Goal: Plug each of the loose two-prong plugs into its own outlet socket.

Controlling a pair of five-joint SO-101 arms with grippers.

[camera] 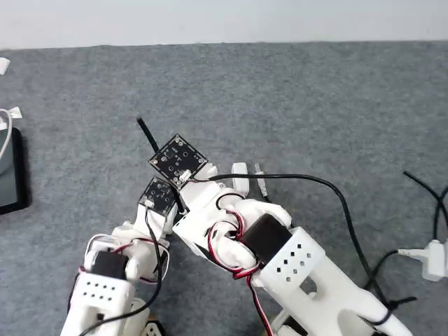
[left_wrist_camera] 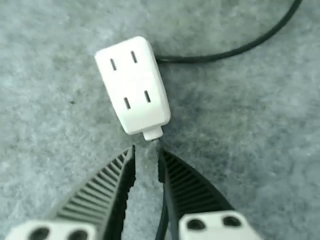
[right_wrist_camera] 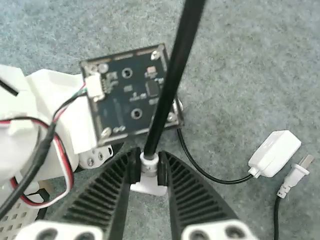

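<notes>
While the right gripper (right_wrist_camera: pixel 147 160) was clamped on a white plug (right_wrist_camera: pixel 147 187), its black cable (right_wrist_camera: pixel 170 75) rose straight up from it and its prongs were hidden. The left gripper (left_wrist_camera: pixel 146 152) stood narrowly apart just short of the outlet block (left_wrist_camera: pixel 134 85). That block lay flat on the grey surface (left_wrist_camera: pixel 260 130), sockets up, with its long axis in line with the left gripper. A second plug (right_wrist_camera: pixel 298 171) lay alongside another white block, parallel.
</notes>
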